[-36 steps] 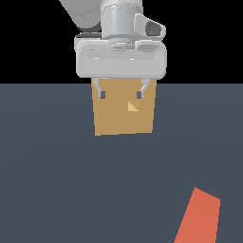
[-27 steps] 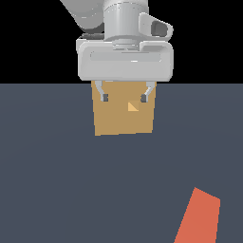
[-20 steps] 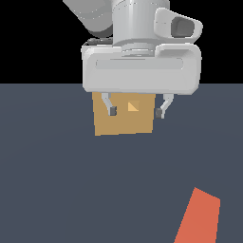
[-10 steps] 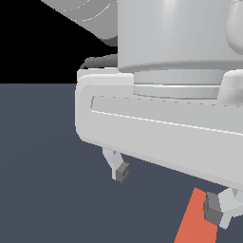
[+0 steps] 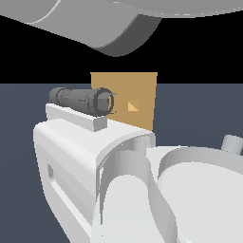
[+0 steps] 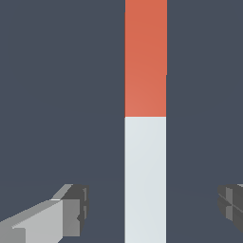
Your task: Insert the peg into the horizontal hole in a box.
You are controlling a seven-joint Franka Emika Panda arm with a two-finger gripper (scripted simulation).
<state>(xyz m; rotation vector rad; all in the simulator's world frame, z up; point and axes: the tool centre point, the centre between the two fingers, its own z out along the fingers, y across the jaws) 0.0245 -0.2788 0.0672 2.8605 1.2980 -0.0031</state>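
Exterior view almost filled by the pale grey arm (image 5: pixel 118 190), so close that most of the floor (image 5: pixel 199 109) is blocked. Peg and fingers hidden there behind the arm's bulk. A dark cylindrical part (image 5: pixel 83 100) on the arm overlapping the lower corner of the box (image 5: pixel 135 88) on the exterior view's left. Box only partly seen: tan face upright at the far edge of the floor, bottom portion cut off by the arm. Hole (image 5: pixel 133 106) visible as a small lighter square on that face, just beside the dark cylinder's end.

Wrist view clearer. Peg (image 6: pixel 145 118) lying flat on the dark floor, running out of frame at both ends, orange-red half (image 6: pixel 145 57) meeting pale grey-white half (image 6: pixel 145 180) around mid-frame. Gripper (image 6: pixel 154 209) spread wide, one finger (image 6: pixel 71 211) on each side of the pale half, each well apart from it, nothing pinched. Second finger (image 6: pixel 232 206) cropped by the frame edge. Height of the fingertips above the peg impossible to judge. Full peg length not visible in either view.
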